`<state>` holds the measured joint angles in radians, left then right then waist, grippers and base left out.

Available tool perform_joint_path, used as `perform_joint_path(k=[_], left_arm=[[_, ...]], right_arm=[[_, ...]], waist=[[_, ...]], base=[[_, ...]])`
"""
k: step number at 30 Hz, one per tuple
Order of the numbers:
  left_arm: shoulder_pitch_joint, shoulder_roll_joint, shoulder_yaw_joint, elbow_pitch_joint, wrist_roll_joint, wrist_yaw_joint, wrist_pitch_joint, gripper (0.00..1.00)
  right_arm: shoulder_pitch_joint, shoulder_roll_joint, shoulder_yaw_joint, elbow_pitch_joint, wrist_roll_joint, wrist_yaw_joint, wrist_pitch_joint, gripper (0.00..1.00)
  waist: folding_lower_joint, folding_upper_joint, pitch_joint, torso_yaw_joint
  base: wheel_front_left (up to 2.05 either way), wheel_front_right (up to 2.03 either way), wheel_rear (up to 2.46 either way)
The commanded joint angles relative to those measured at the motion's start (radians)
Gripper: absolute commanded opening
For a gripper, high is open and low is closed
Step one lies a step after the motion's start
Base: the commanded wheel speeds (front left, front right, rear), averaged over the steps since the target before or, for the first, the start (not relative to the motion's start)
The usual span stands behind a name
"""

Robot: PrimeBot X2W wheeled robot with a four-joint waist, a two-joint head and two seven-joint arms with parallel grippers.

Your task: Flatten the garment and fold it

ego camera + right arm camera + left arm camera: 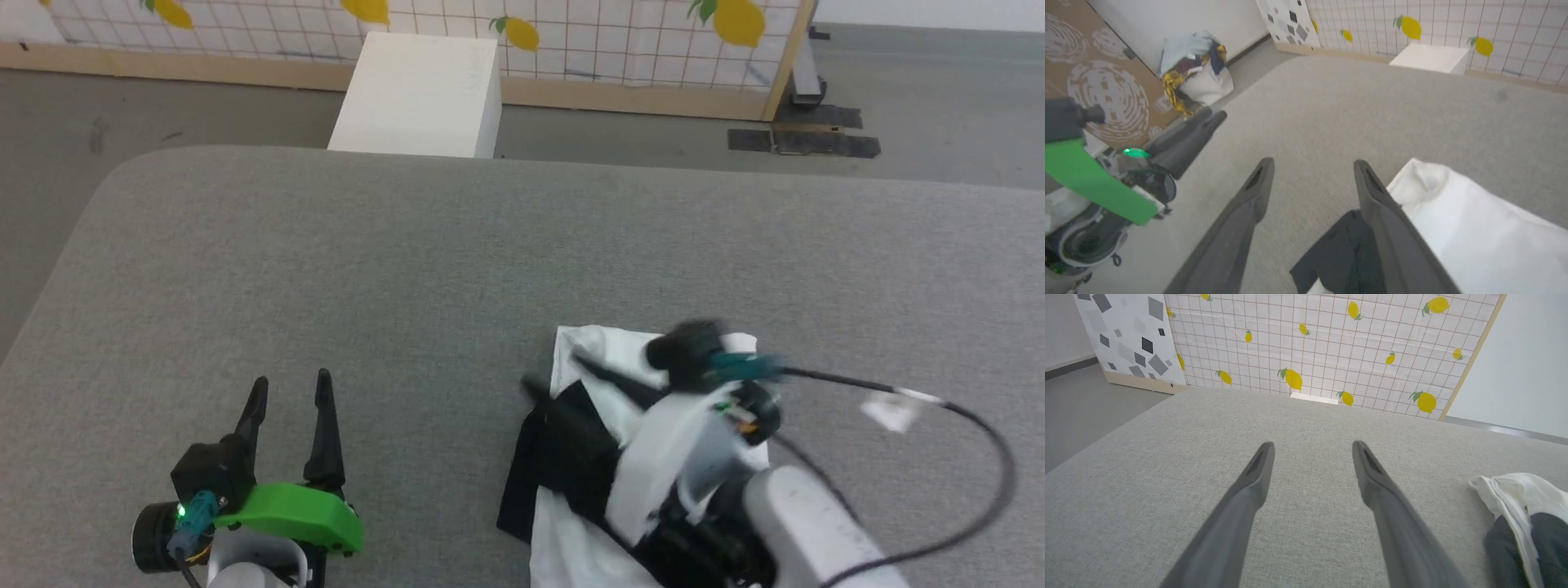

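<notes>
The garment (pixel 571 539) lies as a folded bundle on the grey cushion (pixel 408 269), white with a black section along its left side. My right gripper (pixel 551 369) hovers over its upper left part, fingers pointing up-left. In the right wrist view the right gripper (pixel 1313 162) is open with bare cushion between the fingers; the white cloth (pixel 1474 228) and black cloth (pixel 1343 253) lie under and beside its right finger. My left gripper (pixel 291 380) stands open at the lower left, well apart from the garment. From the left wrist, the left gripper (pixel 1313 444) is over bare cushion, with the garment (pixel 1515 490) at the far right.
A white box (pixel 420 94) stands on the floor beyond the cushion's far edge, before a lemon-print screen (pixel 620 41). A bag of mixed clothes (pixel 1196 69) sits on the floor to the left. A black cable (pixel 939 408) loops from my right wrist.
</notes>
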<state>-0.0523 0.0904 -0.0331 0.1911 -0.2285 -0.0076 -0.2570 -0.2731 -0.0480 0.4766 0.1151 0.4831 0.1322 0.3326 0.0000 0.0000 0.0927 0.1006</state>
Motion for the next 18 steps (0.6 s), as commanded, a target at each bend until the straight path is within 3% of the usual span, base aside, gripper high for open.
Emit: perform_joint_path(k=[1, 9, 14, 18], left_arm=[[-0.005, -0.004, 0.005, 0.001, 0.007, -0.004, -0.005, 1.00], [0.005, -0.007, 0.017, 0.005, 0.015, -0.017, -0.005, 1.00], [0.005, -0.010, 0.019, 0.005, 0.020, -0.023, -0.005, 1.00], [0.000, -0.013, 0.018, 0.009, 0.022, -0.029, -0.005, 1.00]], right_arm=[[0.016, -0.002, -0.034, -0.038, 0.002, -0.002, -0.051, 1.00], [0.193, -0.002, -0.358, -0.179, -0.036, -0.002, -0.241, 1.00], [0.266, -0.002, -0.481, -0.096, -0.083, -0.002, -0.217, 1.00], [0.269, -0.002, -0.483, -0.002, -0.075, -0.002, -0.168, 1.00]], waist=[[0.0000, 0.0000, -0.016, -0.016], [0.0000, 0.0000, -0.042, -0.041], [0.0000, 0.0000, -0.040, -0.048], [0.0000, 0.0000, -0.032, -0.045]], base=[[0.00, 0.00, 0.00], [0.00, 0.00, 0.00], [0.00, 0.00, 0.00], [0.00, 0.00, 0.00]])
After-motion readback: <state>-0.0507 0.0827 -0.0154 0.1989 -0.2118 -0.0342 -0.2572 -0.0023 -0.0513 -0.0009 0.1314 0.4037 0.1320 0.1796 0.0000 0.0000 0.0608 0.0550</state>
